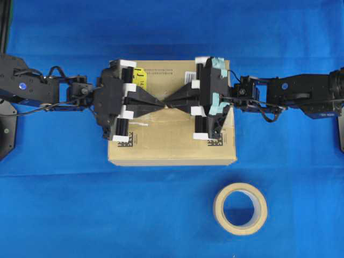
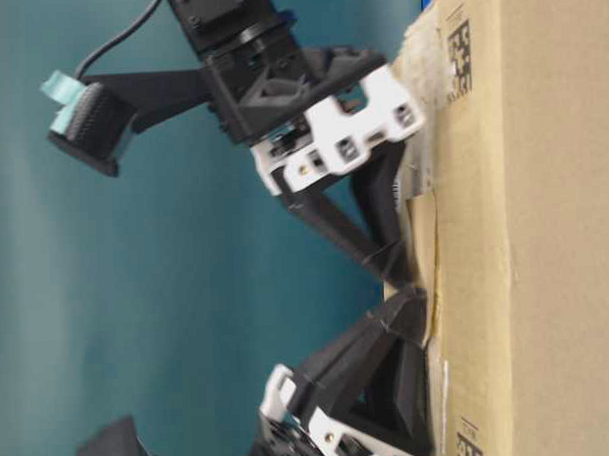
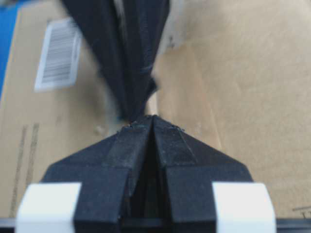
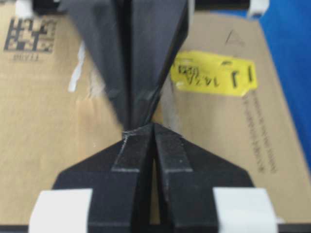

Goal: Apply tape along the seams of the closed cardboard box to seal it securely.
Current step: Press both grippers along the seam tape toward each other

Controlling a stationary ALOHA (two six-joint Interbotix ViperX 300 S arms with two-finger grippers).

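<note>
The cardboard box (image 1: pixel 172 145) lies in the middle of the blue table. My left gripper (image 1: pixel 163 105) and right gripper (image 1: pixel 171 104) meet tip to tip over the centre of its top, both shut with nothing visibly between their fingers. The tips rest on or just above the seam (image 2: pixel 432 254), a slit edged with old greyish tape (image 3: pixel 170 34). A darker, glossy tan patch, the tape (image 3: pixel 187 92), lies flat on the flap beside the tips, on the near side of the seam (image 4: pixel 99 131). In the left wrist view my left gripper (image 3: pixel 153 119) faces the right one's fingers (image 3: pixel 131 63).
A beige tape roll (image 1: pixel 240 208) lies flat on the table in front of the box, to the right. On the box top are a yellow sticker (image 4: pixel 214 73), a white barcode label (image 3: pixel 60 53) and a square printed code (image 4: pixel 29 34).
</note>
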